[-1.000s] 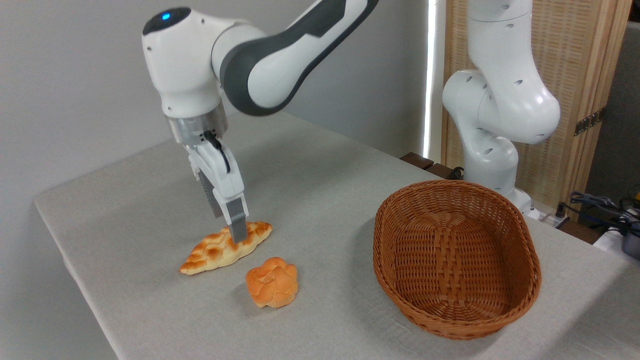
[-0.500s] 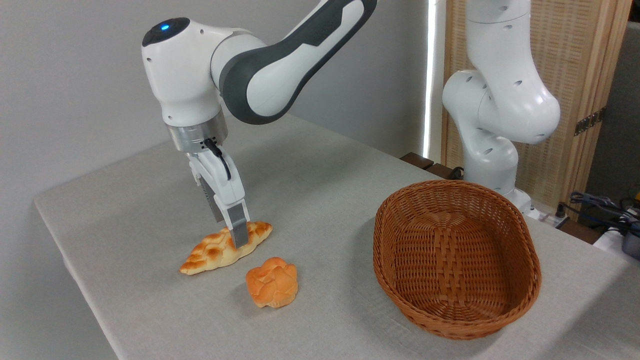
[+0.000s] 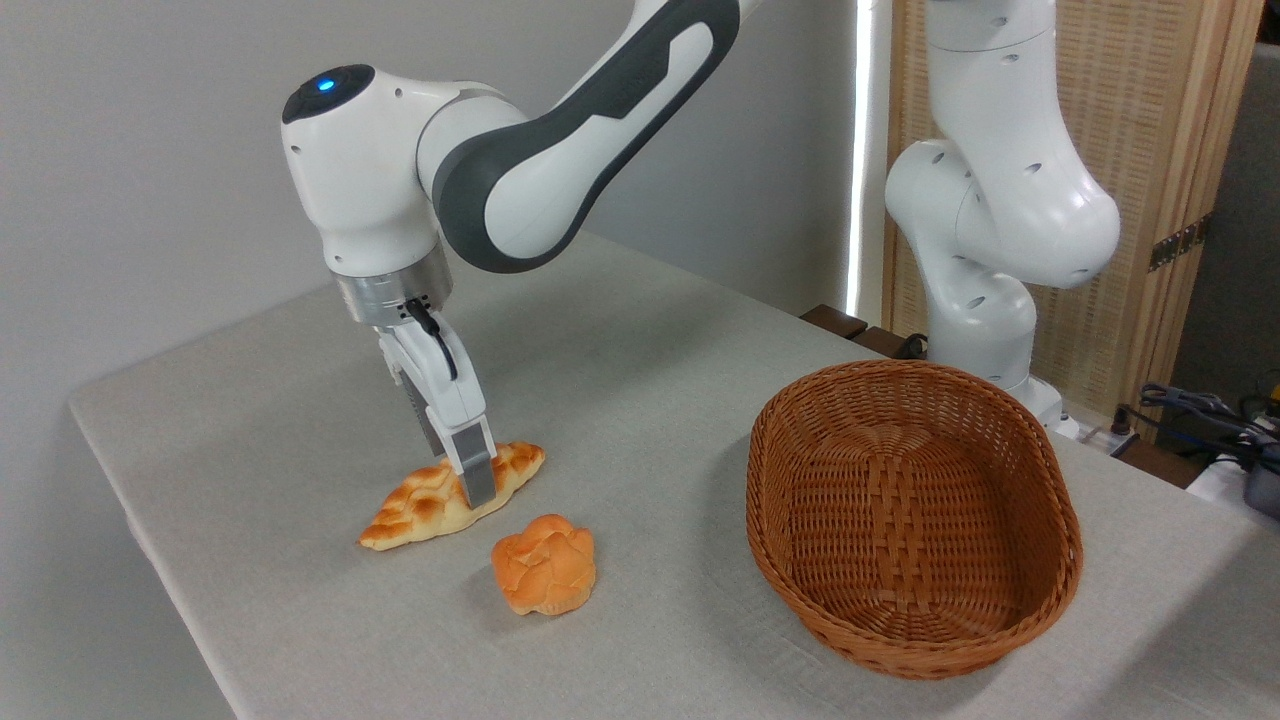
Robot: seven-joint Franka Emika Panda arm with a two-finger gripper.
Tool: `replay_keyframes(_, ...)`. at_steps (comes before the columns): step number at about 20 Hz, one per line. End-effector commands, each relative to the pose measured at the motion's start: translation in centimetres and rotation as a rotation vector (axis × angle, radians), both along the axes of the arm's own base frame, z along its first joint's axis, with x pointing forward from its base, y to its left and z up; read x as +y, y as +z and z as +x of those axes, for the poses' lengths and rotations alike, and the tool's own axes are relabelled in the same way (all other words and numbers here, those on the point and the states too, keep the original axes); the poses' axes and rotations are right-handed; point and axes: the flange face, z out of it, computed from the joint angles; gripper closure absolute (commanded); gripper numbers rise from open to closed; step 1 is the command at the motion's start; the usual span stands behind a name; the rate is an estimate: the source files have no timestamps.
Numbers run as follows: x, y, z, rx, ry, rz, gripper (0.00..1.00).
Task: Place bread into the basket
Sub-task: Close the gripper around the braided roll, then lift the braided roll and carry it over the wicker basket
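While the braided loaf [image 3: 440,500] lies flat on the grey table [image 3: 650,400], long axis running lower-left to upper-right, the gripper [image 3: 470,485] straddles its middle crosswise, fingers apart around it, with the wicker basket [image 3: 1040,500] standing empty well off to the right.

Lab: robot arm [image 3: 560,150], cables [image 3: 1200,410]

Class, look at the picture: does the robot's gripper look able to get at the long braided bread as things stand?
Probably yes. The gripper is already down at the bread, one finger in front of its middle, and the round bun lies apart, nothing blocking it.
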Motion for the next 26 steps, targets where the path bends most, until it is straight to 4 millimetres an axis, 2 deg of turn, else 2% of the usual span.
replay_keyframes(1, -0.2, -0.4, 0.5, -0.031, 0.003, -0.014, 0.01)
replay_keyframes(2, -0.2, -0.3, 0.5, -0.036, 0.003, -0.015, 0.11)
replay_keyframes(4, -0.2, -0.4, 0.5, -0.035, 0.001, -0.013, 0.39)
replay_keyframes(5, -0.3, -0.4, 0.5, -0.036, 0.000, -0.015, 0.49)
replay_keyframes(8, -0.3, -0.4, 0.5, -0.035, 0.000, -0.015, 0.64)
replay_keyframes(14, -0.9, -0.7, 0.5, -0.042, -0.007, -0.018, 0.70)
replay_keyframes(19, -1.0, 0.9, 0.8, -0.062, 0.033, -0.038, 0.70)
replay_keyframes(23, -1.5, 4.6, 1.2, -0.129, 0.030, -0.045, 0.69)
replay_keyframes(26, -0.8, 8.3, -0.2, -0.143, 0.031, -0.040, 0.68)
